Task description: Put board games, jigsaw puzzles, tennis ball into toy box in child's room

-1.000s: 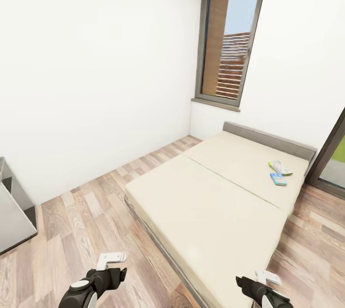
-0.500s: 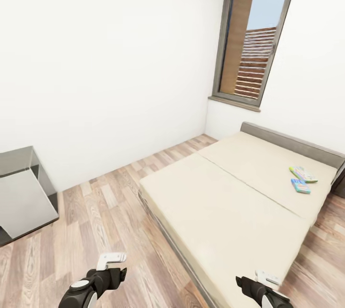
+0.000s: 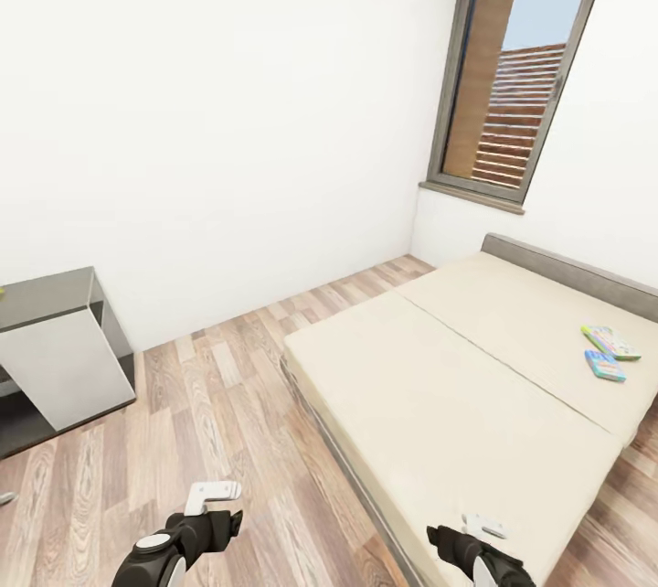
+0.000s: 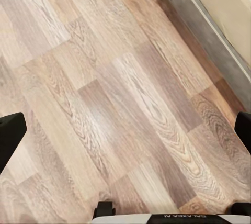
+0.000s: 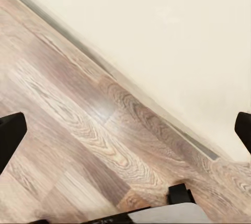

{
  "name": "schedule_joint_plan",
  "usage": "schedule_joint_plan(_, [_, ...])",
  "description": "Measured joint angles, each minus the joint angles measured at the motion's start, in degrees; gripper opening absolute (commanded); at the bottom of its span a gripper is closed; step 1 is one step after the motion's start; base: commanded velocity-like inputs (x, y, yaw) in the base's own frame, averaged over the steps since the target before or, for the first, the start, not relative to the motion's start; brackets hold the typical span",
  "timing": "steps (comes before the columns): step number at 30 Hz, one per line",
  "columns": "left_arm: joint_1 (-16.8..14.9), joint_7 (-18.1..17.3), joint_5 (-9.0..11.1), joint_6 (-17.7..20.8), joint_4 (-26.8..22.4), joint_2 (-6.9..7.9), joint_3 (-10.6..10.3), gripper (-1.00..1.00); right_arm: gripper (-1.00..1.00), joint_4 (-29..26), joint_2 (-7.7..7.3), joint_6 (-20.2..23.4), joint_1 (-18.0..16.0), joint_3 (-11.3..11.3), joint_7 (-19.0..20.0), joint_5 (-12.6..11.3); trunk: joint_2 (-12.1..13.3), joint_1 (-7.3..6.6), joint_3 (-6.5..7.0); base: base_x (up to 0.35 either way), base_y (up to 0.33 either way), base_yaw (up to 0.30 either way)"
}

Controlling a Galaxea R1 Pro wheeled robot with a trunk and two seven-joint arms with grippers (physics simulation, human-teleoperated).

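Note:
Two board games lie on the bed (image 3: 439, 386) near its grey headboard: a pale one (image 3: 610, 342) and a blue one (image 3: 605, 366) beside it. The end of the table (image 3: 50, 299), with its white front, stands at the left against the wall. My left gripper (image 3: 206, 514) hangs low over the wood floor, open with nothing in it (image 4: 125, 135). My right gripper (image 3: 466, 539) is open too, over the bed's near edge (image 5: 125, 130). The toy box, jigsaw puzzles and tennis ball are out of view.
Wood floor (image 3: 219, 386) runs between the table and the bed. White walls close the room behind them, and a tall window (image 3: 516, 84) stands at the right above the headboard (image 3: 567, 272).
The camera has turned left: the bed and its games sit further right in the picture, and more of the table has come into view. The right gripper shifted slightly left.

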Motion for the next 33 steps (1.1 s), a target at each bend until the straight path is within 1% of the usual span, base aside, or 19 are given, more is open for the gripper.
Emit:
schedule_joint_plan(1, [0.01,0.00,0.00,0.03,0.00,-0.01,0.01,1.00,1.00,-0.61,0.81,1.65,-0.33,0.91,-1.01,0.01,0.00,0.00,0.00,0.000,0.000,0.012])
schedule_joint_plan(2, [0.00,-0.03,0.00,0.10,0.00,-0.01,0.05,1.00,1.00,-1.04,1.24,2.74,-0.62,1.33,-1.73,0.03,0.00,0.00,-0.01,0.000,0.000,0.008])
schedule_joint_plan(3, [-0.02,-0.07,0.00,0.17,0.00,0.03,0.08,1.00,1.00,-1.85,2.15,5.26,-1.63,1.92,-3.53,-0.01,0.00,0.00,0.00,0.000,0.000,0.006])
schedule_joint_plan(5, [-0.02,-0.11,0.02,0.25,-0.01,0.08,0.13,1.00,1.00,-2.55,3.24,8.26,-3.13,2.34,-6.06,0.01,0.00,0.00,-0.01,0.000,0.000,0.004])
schedule_joint_plan(6, [-0.03,-0.16,0.04,0.30,0.00,0.12,0.16,1.00,1.00,-3.08,4.40,11.12,-4.63,2.65,-9.14,-0.04,0.00,0.00,0.00,0.000,0.000,0.003])
schedule_joint_plan(7, [-0.03,-0.18,0.05,0.32,-0.01,0.13,0.18,1.00,1.00,-3.29,4.99,12.60,-5.40,2.75,-10.88,-0.02,0.00,0.00,-0.01,0.000,0.000,0.002])
schedule_joint_plan(9, [-0.03,-0.25,0.08,0.39,-0.01,0.18,0.24,1.00,1.00,-3.76,6.61,16.87,-7.46,2.95,-17.31,-0.17,0.00,0.00,-0.01,0.000,0.000,0.001])
schedule_joint_plan(10, [-0.03,-0.28,0.18,0.44,-0.01,0.20,0.27,1.00,1.00,-3.89,7.07,18.19,-8.11,3.01,-19.72,-0.22,0.00,0.00,-0.01,0.000,0.000,0.000])
schedule_joint_plan(12, [-0.03,-0.31,0.28,0.55,-0.03,0.22,0.28,1.00,1.00,-4.16,7.62,19.14,-8.60,3.07,-21.40,-0.25,0.00,0.00,-0.01,0.000,0.000,0.000])
schedule_joint_plan(13, [-0.03,-0.35,0.35,0.73,-0.05,0.21,0.29,1.00,1.00,-4.68,8.20,19.96,-8.93,3.15,-22.47,-0.27,0.00,0.00,-0.01,0.000,0.000,0.000])
schedule_joint_plan(15, [-0.02,-0.37,0.40,1.06,-0.07,0.20,0.30,1.00,1.00,-5.43,8.55,21.09,-9.19,3.30,-23.17,-0.26,0.00,0.00,-0.01,0.000,0.000,0.000])
schedule_joint_plan(18, [-0.03,-0.40,0.50,2.44,-0.15,0.18,0.35,1.00,1.00,-7.16,8.71,24.60,-9.48,3.53,-23.71,-0.40,0.00,0.00,-0.01,-0.017,0.000,0.000])
schedule_joint_plan(20, [-0.03,-0.41,0.53,4.39,-0.80,0.15,0.41,1.00,1.00,-8.10,8.88,27.60,-9.60,3.70,-23.74,-0.53,0.01,0.01,-0.01,-0.126,0.000,0.000])
schedule_joint_plan(22, [-0.03,-0.42,0.57,5.40,-1.18,0.24,0.53,1.00,1.00,-8.42,9.09,28.73,-9.64,3.83,-23.77,-0.57,0.01,0.02,-0.01,-0.189,0.000,0.000])
schedule_joint_plan(27, [-0.03,-0.41,0.62,6.29,-1.57,0.26,0.69,1.00,1.00,-8.71,9.36,29.87,-9.68,4.03,-23.90,-0.58,0.00,0.01,-0.02,-0.080,0.000,0.000])
schedule_joint_plan(33, [-0.03,-0.37,0.65,6.21,-2.38,-0.25,0.40,1.00,1.00,-8.76,9.66,29.90,-9.68,4.38,-23.85,-0.62,0.00,0.00,-0.01,-0.013,0.000,0.000])
